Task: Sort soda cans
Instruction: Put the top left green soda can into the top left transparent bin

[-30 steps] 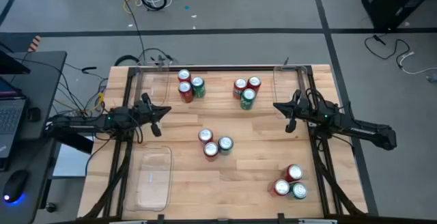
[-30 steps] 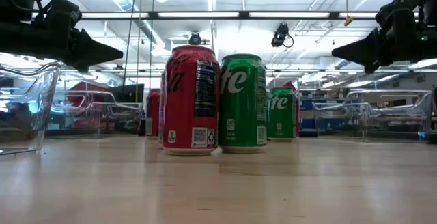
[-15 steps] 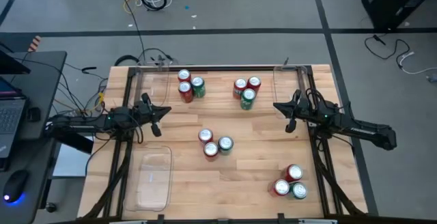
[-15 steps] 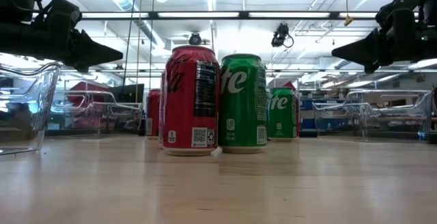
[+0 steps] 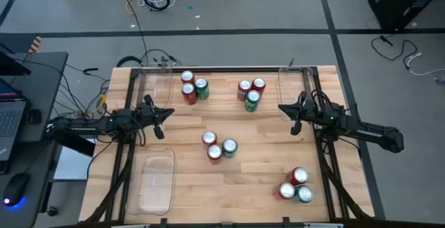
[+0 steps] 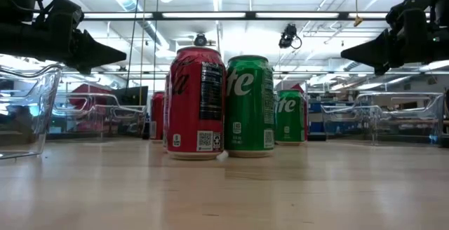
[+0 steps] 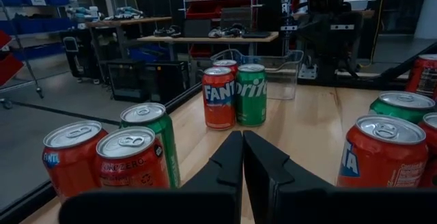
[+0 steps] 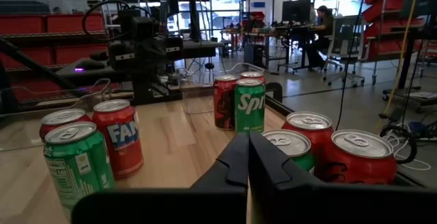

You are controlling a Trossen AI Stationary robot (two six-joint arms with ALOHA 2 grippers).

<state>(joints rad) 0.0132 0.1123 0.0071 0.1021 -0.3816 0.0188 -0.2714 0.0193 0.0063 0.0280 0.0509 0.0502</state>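
Observation:
Red and green soda cans stand upright on the wooden table in four groups of three: far left (image 5: 192, 87), far right (image 5: 251, 92), middle (image 5: 219, 146) and near right (image 5: 295, 185). The middle group fills the low view, red can (image 6: 196, 102) beside green can (image 6: 249, 105). My left gripper (image 5: 165, 112) hovers shut over the table's left side, level and pointing right. My right gripper (image 5: 284, 108) hovers shut over the right side, pointing left. Their shut fingers show in the left wrist view (image 7: 243, 149) and the right wrist view (image 8: 248, 149), with cans on either side.
Clear plastic trays sit at the near left (image 5: 156, 179), the far left corner (image 5: 154, 82) and the far right corner (image 5: 292, 82). Bare wood lies between the can groups. A desk with a laptop stands left of the table. A person sits far off in the room (image 8: 321, 26).

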